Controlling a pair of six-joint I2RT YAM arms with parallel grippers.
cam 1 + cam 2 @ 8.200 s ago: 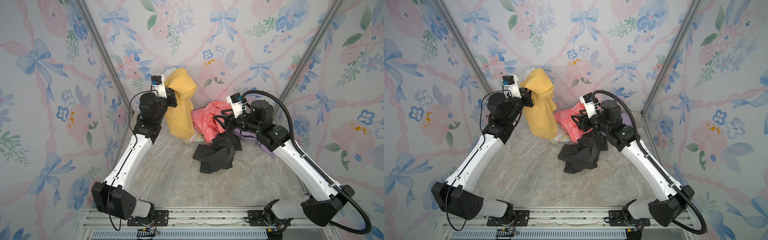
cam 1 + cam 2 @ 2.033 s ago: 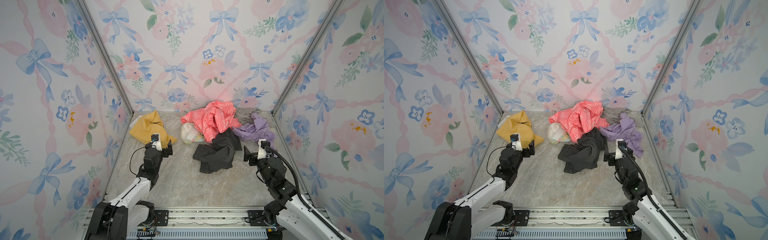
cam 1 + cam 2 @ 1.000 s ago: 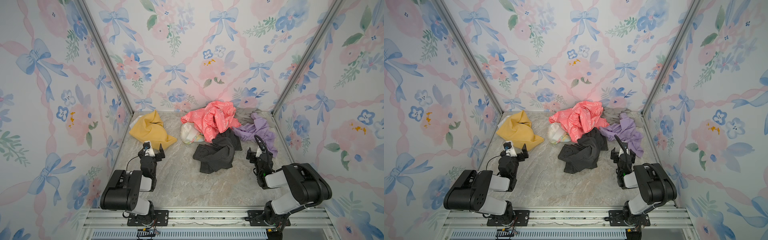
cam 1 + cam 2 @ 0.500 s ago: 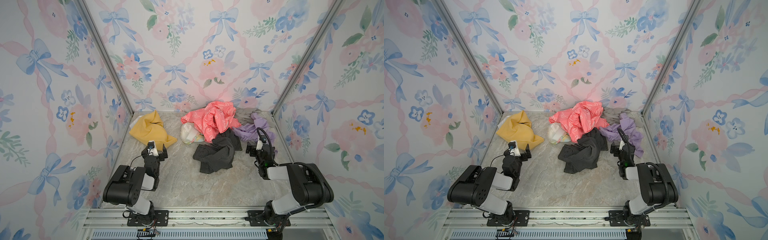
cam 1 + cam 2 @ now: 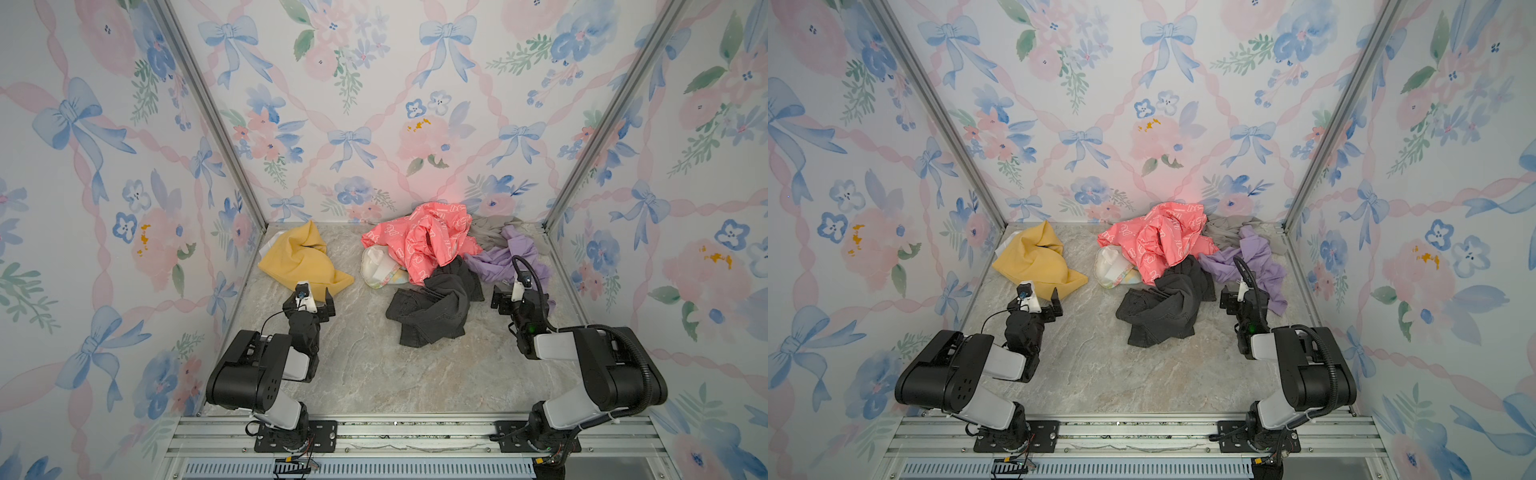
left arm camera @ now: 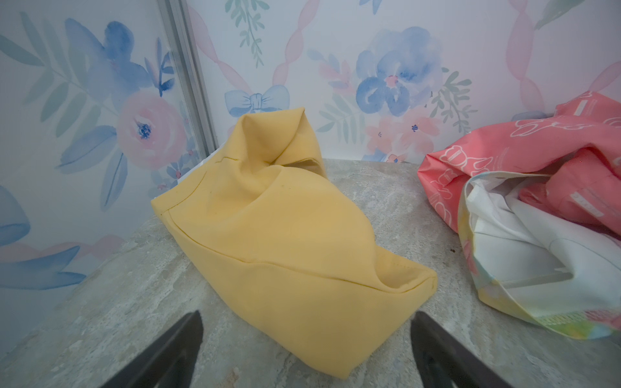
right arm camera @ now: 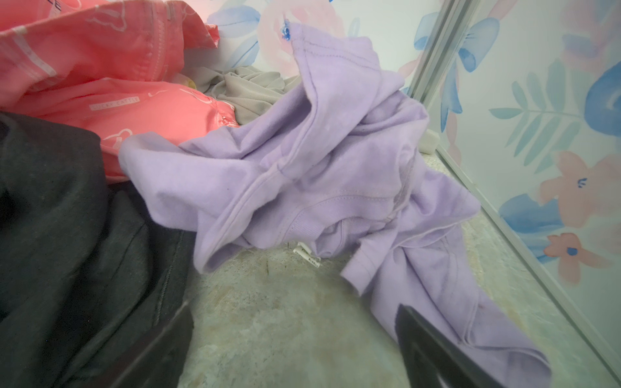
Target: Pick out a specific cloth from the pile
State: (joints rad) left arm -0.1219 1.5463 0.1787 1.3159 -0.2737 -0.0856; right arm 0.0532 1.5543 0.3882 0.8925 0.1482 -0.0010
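Six pieces of fabric in all: one mustard-yellow cloth (image 5: pixel 297 259) lying apart from the pile (image 5: pixel 453 276), and five in the pile — one coral-pink garment (image 5: pixel 419 237), one lilac garment (image 5: pixel 498 259), one black garment (image 5: pixel 432 309), one grey garment (image 5: pixel 488 232), one pale pastel piece (image 5: pixel 380 270). Near the pile, two robot arms — left arm (image 5: pixel 257 365), right arm (image 5: pixel 598 370).

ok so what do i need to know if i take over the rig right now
Left gripper: open, empty, facing the yellow cloth.
Right gripper: open, empty, facing the purple garment.
The yellow cloth lies alone on the table near the back left corner, clear of the pile at the back right.
Done: the cloth is out of the pile.
Left: nothing obvious; both arms sit folded near the front rail.
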